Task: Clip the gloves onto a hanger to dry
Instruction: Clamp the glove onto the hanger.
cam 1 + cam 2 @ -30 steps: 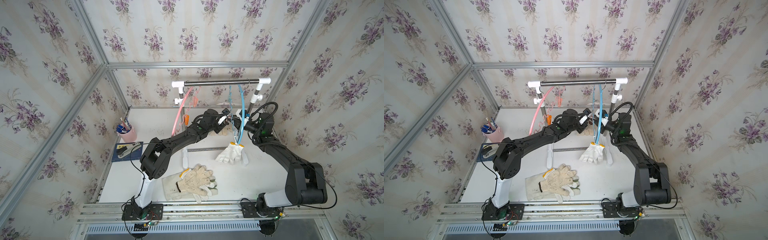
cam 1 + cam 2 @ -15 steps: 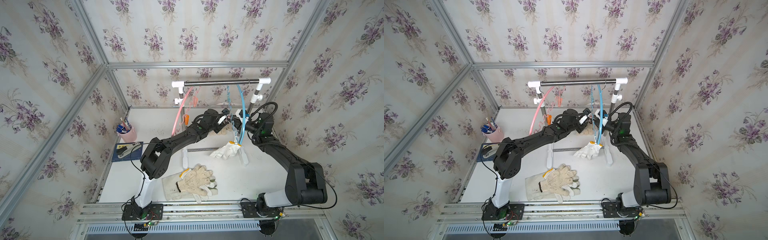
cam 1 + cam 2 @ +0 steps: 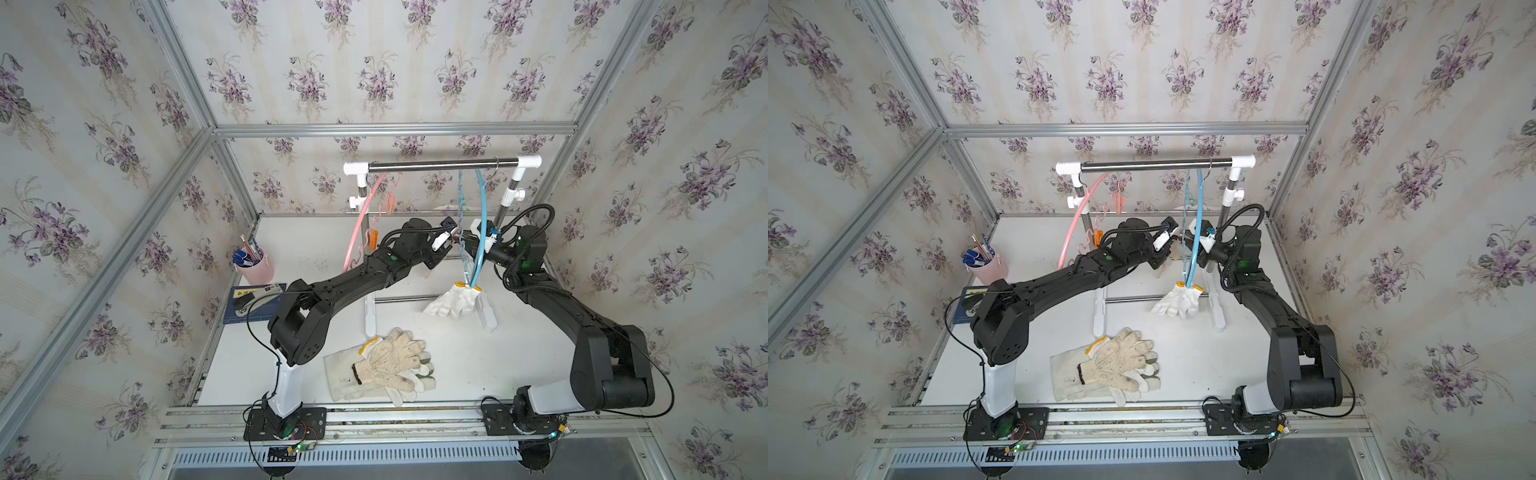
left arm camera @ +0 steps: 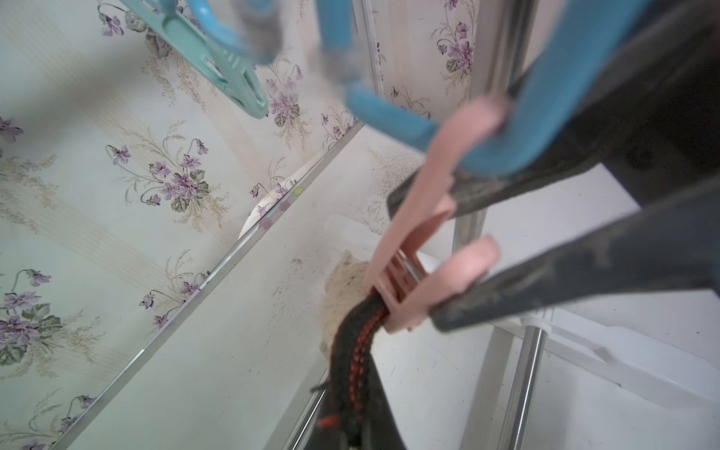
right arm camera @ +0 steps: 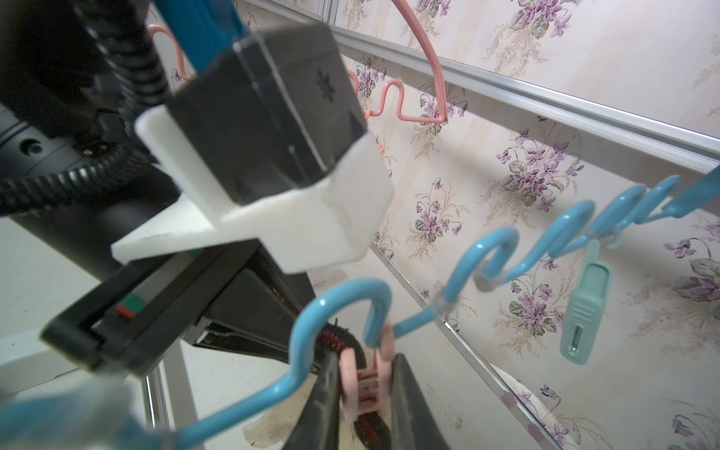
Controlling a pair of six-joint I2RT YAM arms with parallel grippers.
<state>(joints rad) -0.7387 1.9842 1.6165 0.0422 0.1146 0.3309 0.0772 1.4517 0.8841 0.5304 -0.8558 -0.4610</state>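
The blue hanger [image 3: 482, 195] is swaying, its clipped white glove [image 3: 455, 300] drifting toward 9 o'clock. The right jaws are still squeezing the pink clip [image 4: 405, 249]. The left jaws, nearly closed, are pinching the cuff of the beige glove [image 4: 343, 288] at the clip's mouth, so clipping is pending.
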